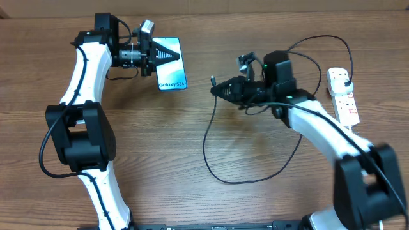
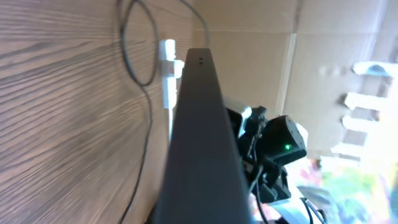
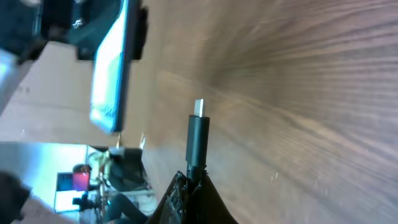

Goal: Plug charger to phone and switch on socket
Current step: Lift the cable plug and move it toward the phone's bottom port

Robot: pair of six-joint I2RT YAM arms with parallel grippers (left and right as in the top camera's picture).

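Note:
The phone [image 1: 171, 73] is held off the table, screen up, at the back left, its blue screen lit, with "Galaxy S24" at the near end. My left gripper [image 1: 169, 55] is shut on its left long side. In the left wrist view the phone [image 2: 199, 137] shows edge-on as a dark slab that hides the fingers. My right gripper [image 1: 220, 88] is shut on the charger's plug tip [image 1: 212, 81], which points toward the back of the table, with the phone a small gap to its left. The right wrist view shows the plug tip [image 3: 198, 130] sticking out of the gripper [image 3: 194, 183], with the phone [image 3: 112, 68] off to the left. The white socket [image 1: 343, 96] lies far right.
The charger's black cable [image 1: 211, 153] loops over the middle of the table toward the front and runs back to a black plug [image 1: 346, 78] at the socket's far end. A brown wall borders the table at the back.

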